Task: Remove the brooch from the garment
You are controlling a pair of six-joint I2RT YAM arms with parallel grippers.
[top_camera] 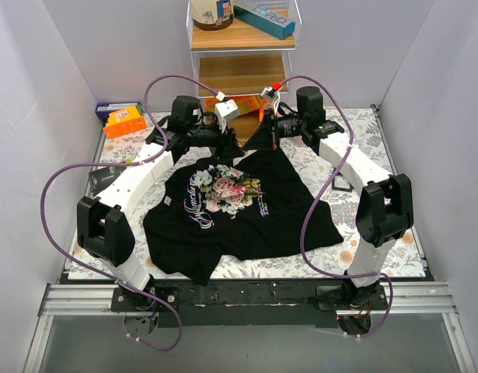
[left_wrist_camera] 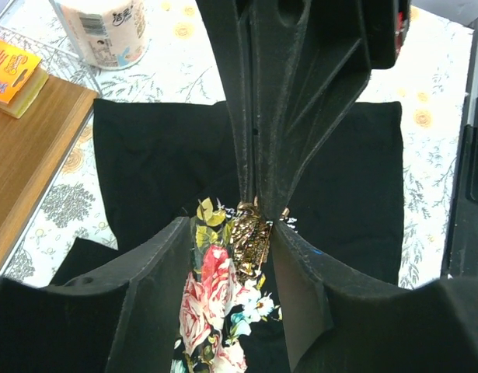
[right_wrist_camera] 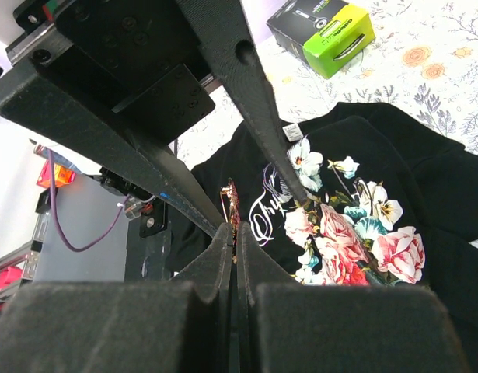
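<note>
Gold brooch [left_wrist_camera: 250, 237], seemingly between the right fingers [left_wrist_camera: 301, 101], above parted left fingers [left_wrist_camera: 145, 299], over the black garment [left_wrist_camera: 145, 163].

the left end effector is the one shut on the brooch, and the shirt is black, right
No: the right end effector is the one shut on the brooch, as the right wrist view shows; the left end effector is open. The shirt is black.

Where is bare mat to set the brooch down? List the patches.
Free: the floral mat's far-right corner, beyond the right arm; and the narrow near strip between the T-shirt's hem and the mat's edge. Crowded: far centre, where the left tool and right tool meet before the shelf; an orange box fills far left.
</note>
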